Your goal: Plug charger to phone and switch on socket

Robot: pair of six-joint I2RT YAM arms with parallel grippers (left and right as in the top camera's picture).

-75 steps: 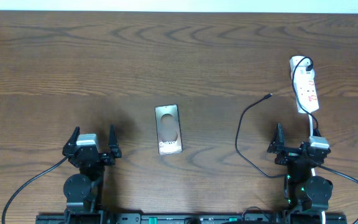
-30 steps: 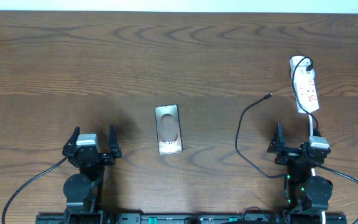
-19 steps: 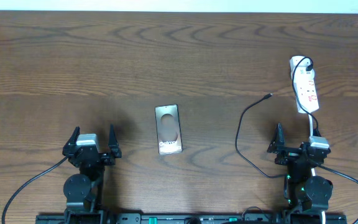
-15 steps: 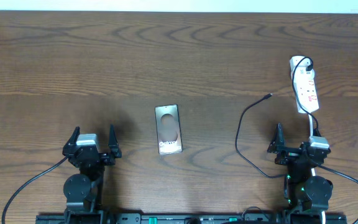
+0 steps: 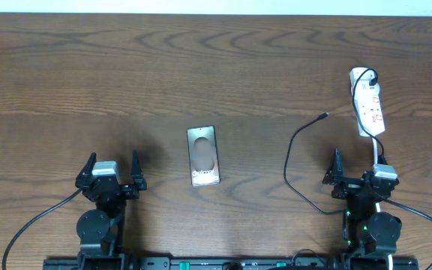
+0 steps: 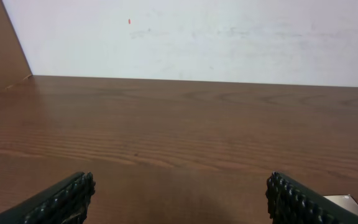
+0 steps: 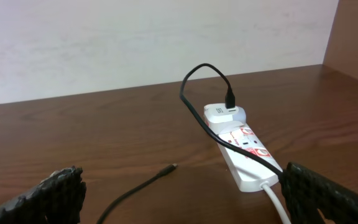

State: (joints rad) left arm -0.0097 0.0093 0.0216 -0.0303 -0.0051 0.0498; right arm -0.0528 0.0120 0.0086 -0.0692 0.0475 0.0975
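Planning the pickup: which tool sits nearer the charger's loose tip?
The right tool: the charger tip lies just ahead of it, while the left tool sits beyond the phone.

Matt wood-grain table (image 5: 223,67); glossy white plastic socket (image 5: 369,111); ribbed pincer pads (image 7: 319,186).

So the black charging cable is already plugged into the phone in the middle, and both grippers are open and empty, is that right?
Not quite. The charger is not plugged in: its connector tip lies loose, well apart from the phone, as the overhead view shows. The left gripper and right gripper are indeed open and empty.
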